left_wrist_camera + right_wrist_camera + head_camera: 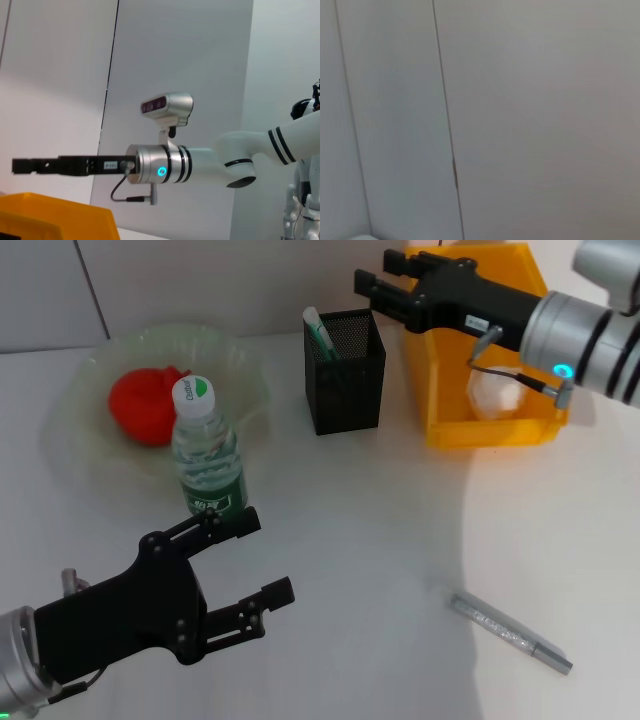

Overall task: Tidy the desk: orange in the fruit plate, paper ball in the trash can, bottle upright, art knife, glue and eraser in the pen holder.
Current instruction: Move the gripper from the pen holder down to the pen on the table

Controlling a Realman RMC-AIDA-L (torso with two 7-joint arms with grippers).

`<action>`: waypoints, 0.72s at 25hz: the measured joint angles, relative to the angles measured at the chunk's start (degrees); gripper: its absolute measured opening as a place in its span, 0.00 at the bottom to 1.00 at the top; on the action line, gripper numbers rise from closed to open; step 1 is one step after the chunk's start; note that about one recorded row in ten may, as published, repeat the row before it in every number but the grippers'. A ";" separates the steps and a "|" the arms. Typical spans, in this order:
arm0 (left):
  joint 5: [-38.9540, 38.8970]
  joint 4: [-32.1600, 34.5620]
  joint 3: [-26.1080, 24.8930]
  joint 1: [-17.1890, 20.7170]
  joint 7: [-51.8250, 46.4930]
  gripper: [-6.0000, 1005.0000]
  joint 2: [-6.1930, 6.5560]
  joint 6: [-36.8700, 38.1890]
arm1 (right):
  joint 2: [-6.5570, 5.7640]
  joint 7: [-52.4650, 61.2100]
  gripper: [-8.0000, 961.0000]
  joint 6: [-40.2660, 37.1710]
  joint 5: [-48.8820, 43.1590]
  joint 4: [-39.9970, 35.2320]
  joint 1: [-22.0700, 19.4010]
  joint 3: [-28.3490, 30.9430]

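Observation:
The bottle [207, 455] stands upright on the table, just beyond my open left gripper [268, 555]. The orange [145, 405] lies in the fruit plate [235, 365]. A white-and-green tube that looks like the glue [320, 332] leans inside the pen holder [345, 375]. My right gripper [372, 270] hovers open and empty above the gap between the pen holder and the trash can [450, 430]. The left wrist view shows that right gripper [17, 165] from the side, over the trash can [55, 217]. The paper ball [495, 390] sits in the trash can. The silver art knife [510, 633] lies at the front right. The eraser is out of view.
A pale wall runs behind the table, and the right wrist view shows only that wall. The right forearm [590, 335] reaches across the trash can from the right.

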 joint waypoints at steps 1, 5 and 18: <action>0.00 0.00 0.00 0.00 0.00 0.77 0.00 0.00 | 0.00 2.62 0.40 -1.92 -1.06 -3.36 -2.05 -0.01; 0.30 0.44 -1.29 0.24 -3.58 0.77 0.84 0.34 | -0.09 8.40 0.51 -8.96 -2.96 -12.07 -8.35 0.31; 2.83 0.69 -4.51 0.61 1.82 0.63 1.47 0.16 | -1.40 31.50 0.87 -31.53 -24.14 -27.32 -14.90 8.57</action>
